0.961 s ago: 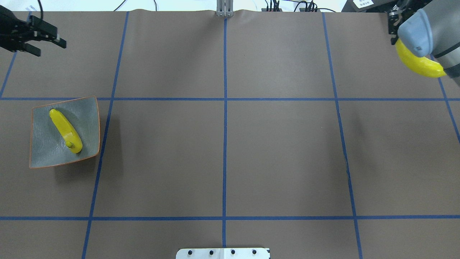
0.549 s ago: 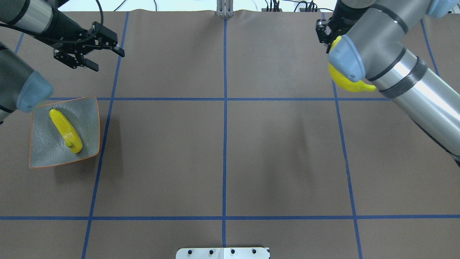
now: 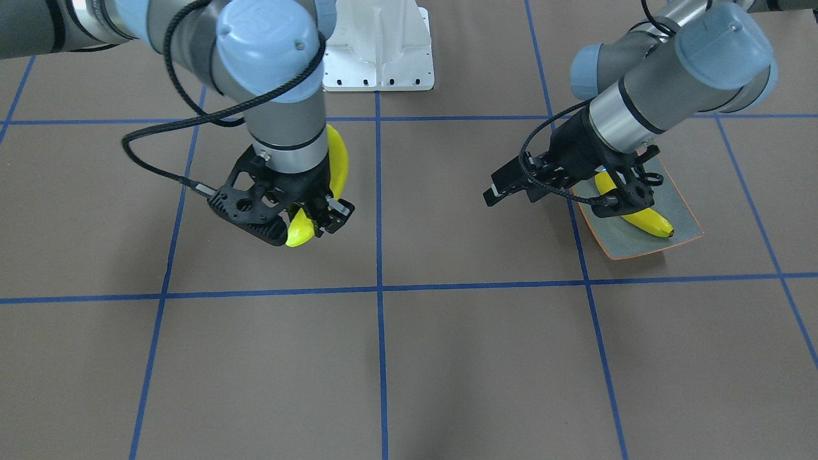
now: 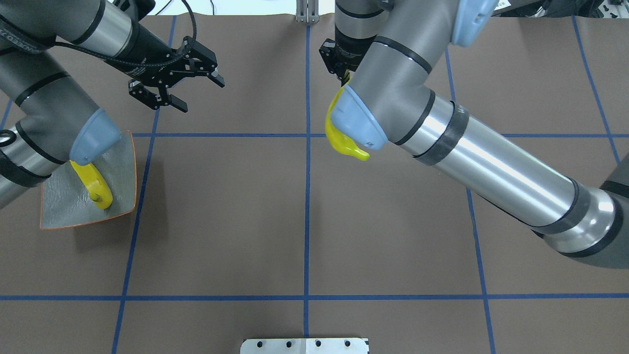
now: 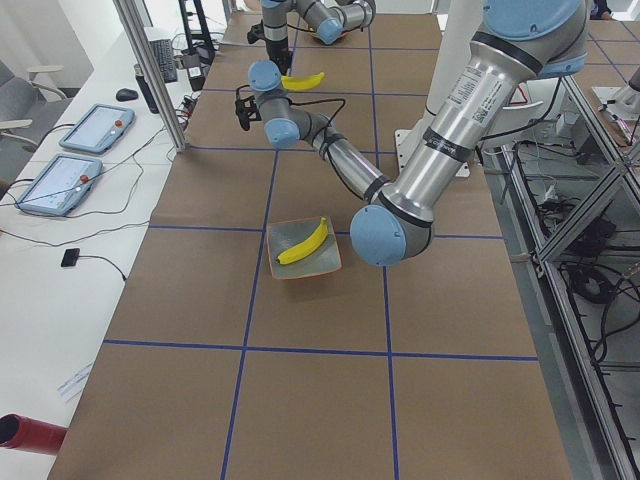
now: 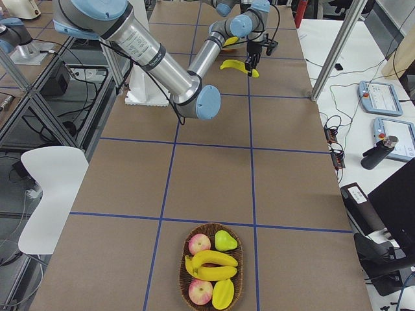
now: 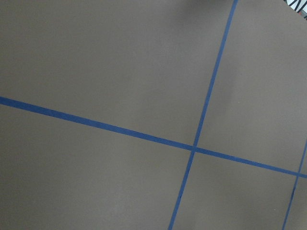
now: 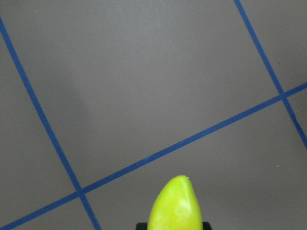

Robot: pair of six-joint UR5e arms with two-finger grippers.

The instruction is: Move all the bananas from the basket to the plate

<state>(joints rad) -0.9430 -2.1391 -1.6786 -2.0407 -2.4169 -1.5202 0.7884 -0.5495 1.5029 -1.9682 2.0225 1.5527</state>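
My right gripper (image 3: pixel 305 229) is shut on a yellow banana (image 3: pixel 337 163) and holds it above the table near the centre line. The banana hangs below my right arm in the overhead view (image 4: pixel 340 139), and its tip shows in the right wrist view (image 8: pixel 175 206). My left gripper (image 4: pixel 201 95) is open and empty, beyond the plate and to its right. The grey-blue plate (image 4: pixel 120 162) with an orange rim lies at the left and holds one banana (image 4: pixel 96 186). The basket (image 6: pixel 241 258) at the table's right end holds more bananas (image 6: pixel 211 262).
The basket also holds two apples (image 6: pixel 199 243) and a green pear (image 6: pixel 225 240). Blue tape lines (image 4: pixel 307 196) cross the brown table. A white base plate (image 3: pixel 378 61) sits at the robot's side. My left forearm overhangs part of the plate.
My right arm has swung left from the far right to the table's centre, with the banana in its gripper. My left gripper has moved right, still open. The plate's banana has not moved.
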